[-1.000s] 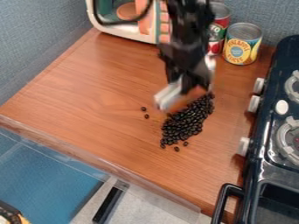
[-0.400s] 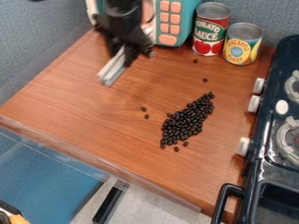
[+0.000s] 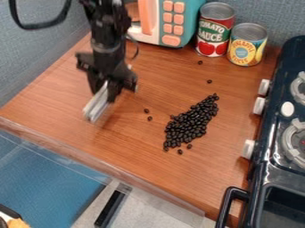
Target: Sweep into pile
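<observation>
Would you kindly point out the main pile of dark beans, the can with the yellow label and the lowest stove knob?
Main pile of dark beans (image 3: 189,124): camera view, its middle.
Can with the yellow label (image 3: 245,50): camera view, its side.
Lowest stove knob (image 3: 248,149): camera view, its white body.

Even, moderately bright light over wooden counter (image 3: 179,164); source out of frame. Soft, pale sheen across wood left of centre, no harsh hotspot. Shadows mostly soft: dim band along foot of toy microwave (image 3: 153,40), darker wood beside stove (image 3: 277,176). Small highlights on metal lids of red can (image 3: 215,31) and yellow can (image 3: 247,46); tiny glints on beans (image 3: 191,124). Stove's glossy black surface catches thin, pale reflections; white knobs read bright against it. Clear front edging (image 3: 107,166) shows faint glare.
</observation>
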